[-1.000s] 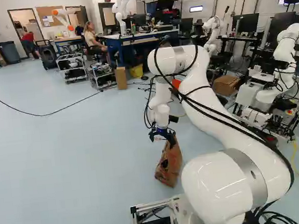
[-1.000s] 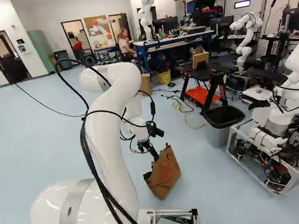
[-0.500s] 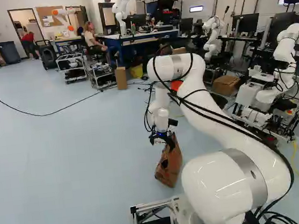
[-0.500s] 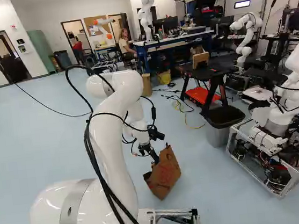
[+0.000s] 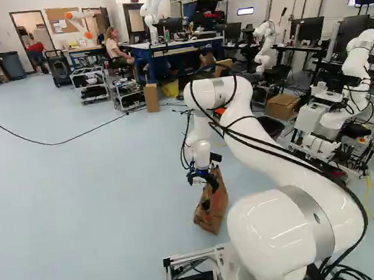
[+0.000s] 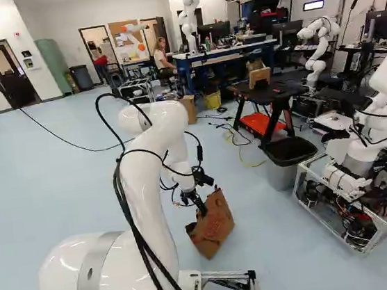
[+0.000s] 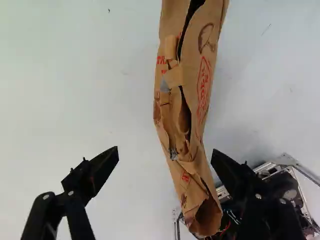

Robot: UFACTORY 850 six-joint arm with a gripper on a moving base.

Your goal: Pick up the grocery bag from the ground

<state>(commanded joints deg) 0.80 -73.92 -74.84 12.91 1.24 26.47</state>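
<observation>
At the top of the brown paper grocery bag, my gripper (image 6: 197,204) hangs low over the floor in the right base view. The bag (image 6: 212,228) leans on the pale floor, close ahead of the base, with red print on its side. Seen from the wrist, the gripper (image 7: 166,154) stands wide open. The crumpled bag (image 7: 192,115) runs below and between its fingers, nearer one of them, and reaches ahead of them. A handle or folded paper piece (image 7: 174,77) lies along the bag's mouth. Whether a finger touches the bag, I cannot tell.
The base's metal frame (image 7: 277,170) is beside one finger in the wrist view. A grey trash bin (image 6: 287,166) and a black stand (image 6: 267,101) are right of the bag in the right base view. Another robot (image 6: 371,135) stands farther right. A dark cable (image 5: 52,143) crosses the floor.
My arm has bent lower, and the wrist and gripper have turned more upright, the fingers shifting slightly at the bag's top. The bag and the base have not visibly moved.
</observation>
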